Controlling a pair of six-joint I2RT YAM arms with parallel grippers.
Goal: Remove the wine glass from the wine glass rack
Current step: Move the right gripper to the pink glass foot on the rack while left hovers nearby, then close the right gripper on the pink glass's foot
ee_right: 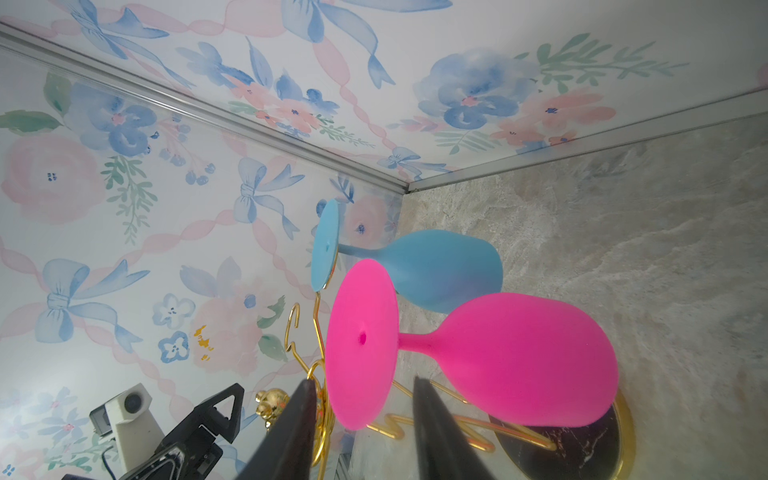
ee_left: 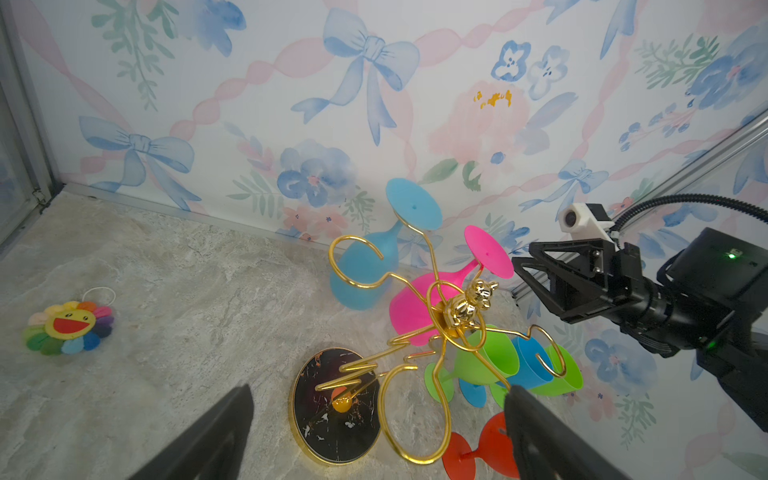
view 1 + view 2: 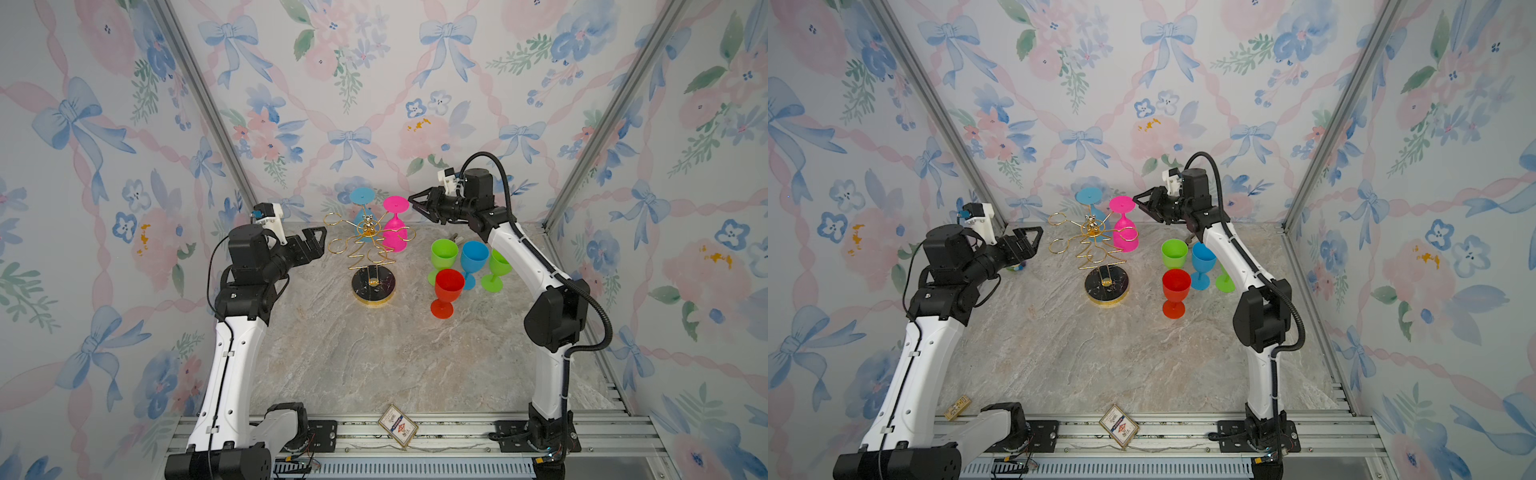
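Observation:
The gold wire wine glass rack stands on its round black base at the middle back of the table. Two wine glasses hang from it upside down: a pink one and a light blue one behind it. My right gripper is level with the pink glass's foot. In the right wrist view its dark fingers straddle the rim of that pink foot, with a gap still showing, as the gripper closes. My left gripper hangs wide open and empty, left of the rack.
Several glasses stand upright right of the rack: green, blue, green and red. A rainbow flower toy lies at the far left. A card box lies on the front rail.

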